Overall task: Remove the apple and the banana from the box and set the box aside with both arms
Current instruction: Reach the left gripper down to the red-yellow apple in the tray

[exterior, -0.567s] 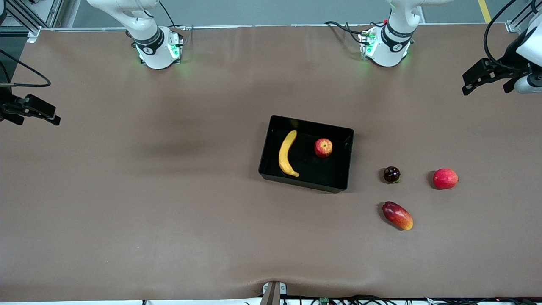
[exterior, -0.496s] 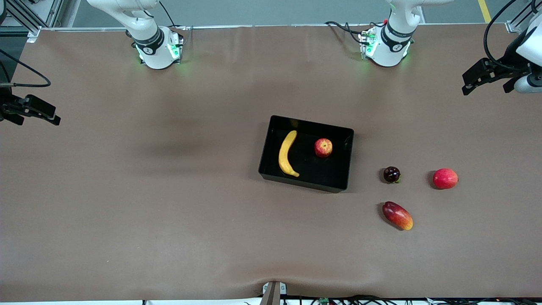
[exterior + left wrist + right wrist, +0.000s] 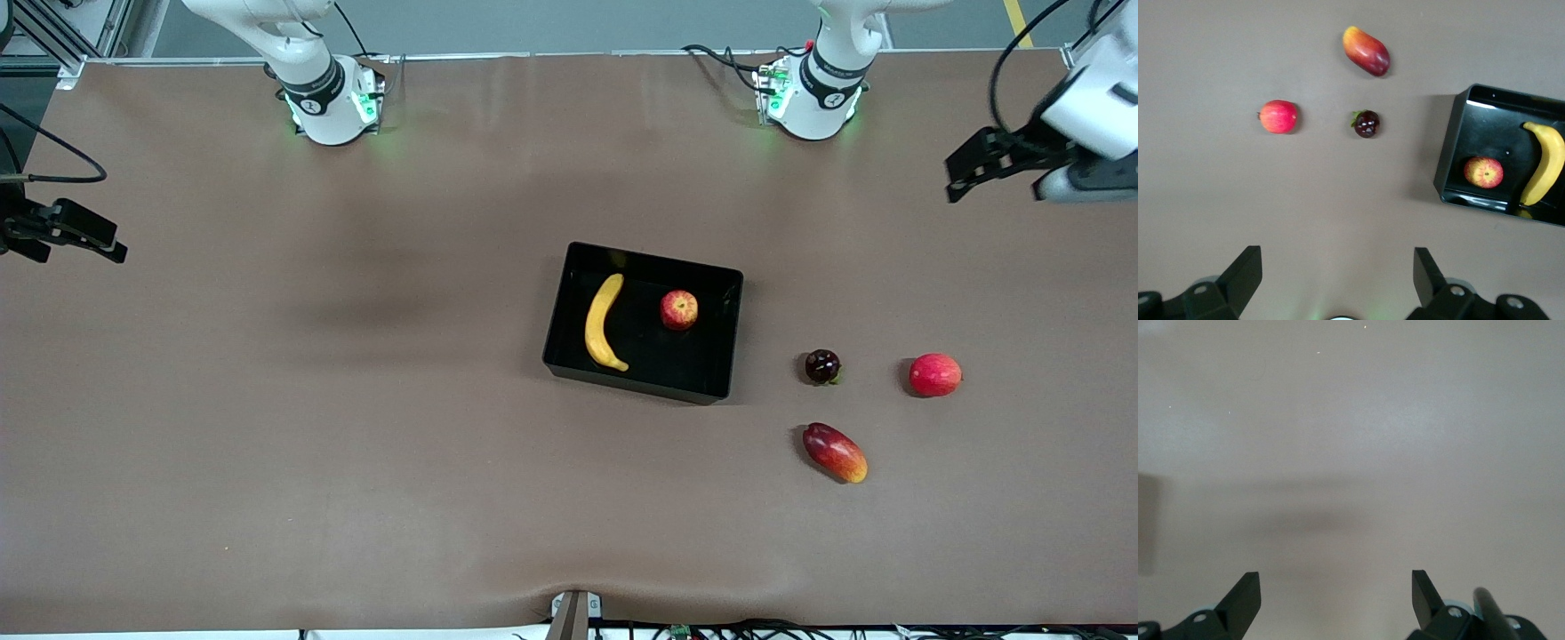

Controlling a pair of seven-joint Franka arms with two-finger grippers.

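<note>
Left gripper (image 3: 976, 169) up in the air over the table (image 3: 356, 427) at the left arm's end, jaws spread wide, nothing held; in the left wrist view its two fingers (image 3: 1238, 277) stand far apart with bare table between them. Closest fruit to it is the plain pinkish-red round fruit (image 3: 934, 374), then a small dark purple fruit with a green bit (image 3: 822, 366) beside that, then the oval red-orange mango (image 3: 834, 452), nearer the front camera than the dark fruit; all three sit loose on the table, apart from each other. Further out from the left gripper, toward the table's middle, the black tray (image 3: 642, 368) rests flat on the table with the banana (image 3: 604, 323) and the streaked red apple (image 3: 678, 309) inside, not touching each other; the apple is on the side of the tray toward the left gripper, the banana on the side toward the right gripper, lying lengthwise along that wall. Right gripper (image 3: 76, 238) in the air over the table at the right arm's end, jaws also wide open and empty, well apart from the tray and every fruit; the right wrist view shows only bare table under it.
</note>
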